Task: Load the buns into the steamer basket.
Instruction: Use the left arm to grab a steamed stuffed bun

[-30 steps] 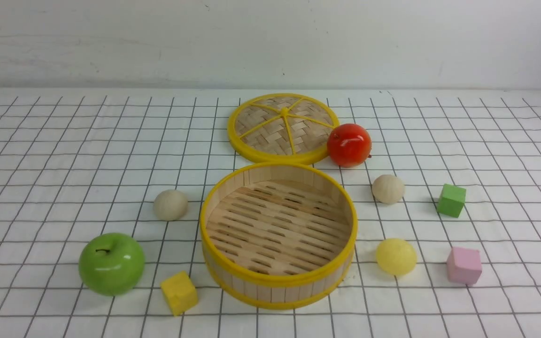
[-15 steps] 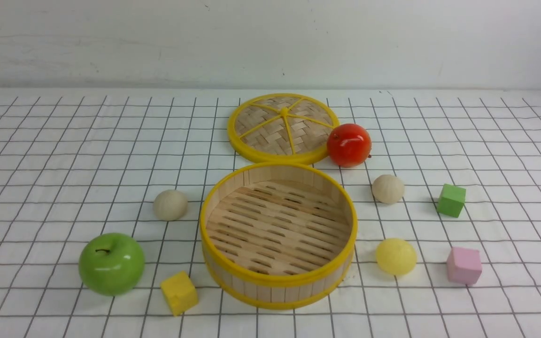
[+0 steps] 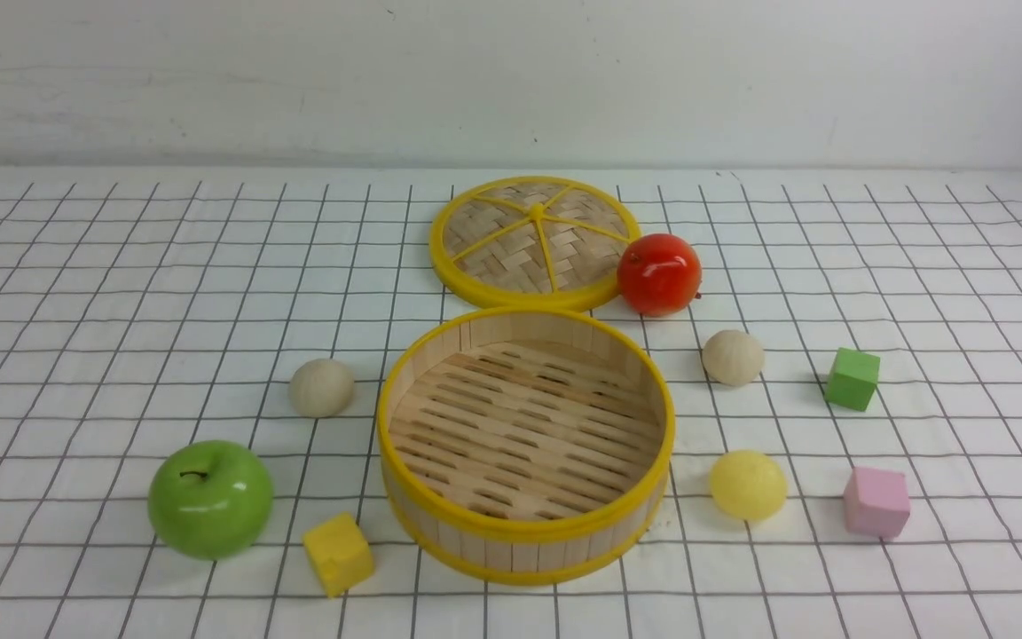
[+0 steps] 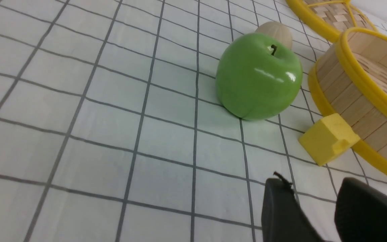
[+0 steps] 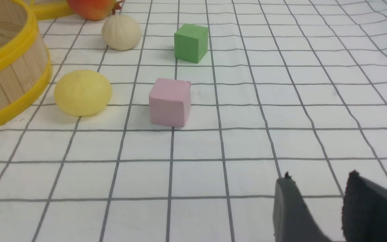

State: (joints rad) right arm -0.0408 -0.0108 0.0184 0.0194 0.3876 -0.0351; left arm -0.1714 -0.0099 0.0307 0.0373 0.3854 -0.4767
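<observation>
The steamer basket (image 3: 524, 532) stands empty at the middle of the checked cloth. One cream-white bun (image 3: 322, 387) lies to its left, another cream-white bun (image 3: 733, 357) to its right rear, and the pale yellow bun (image 3: 748, 485) to its right front. Neither gripper shows in the front view. My left gripper (image 4: 314, 183) is open and empty over the cloth, short of the green apple (image 4: 259, 75); the left bun (image 4: 275, 31) peeks out behind it. My right gripper (image 5: 319, 176) is open and empty, apart from the yellow bun (image 5: 82, 92) and the cream bun (image 5: 121, 32).
The flat woven lid (image 3: 533, 240) lies behind the basket with a glossy red fruit (image 3: 659, 273) beside it. The green apple (image 3: 209, 499) and a yellow cube (image 3: 338, 553) sit front left. A green cube (image 3: 852, 379) and a pink cube (image 3: 876, 501) sit on the right.
</observation>
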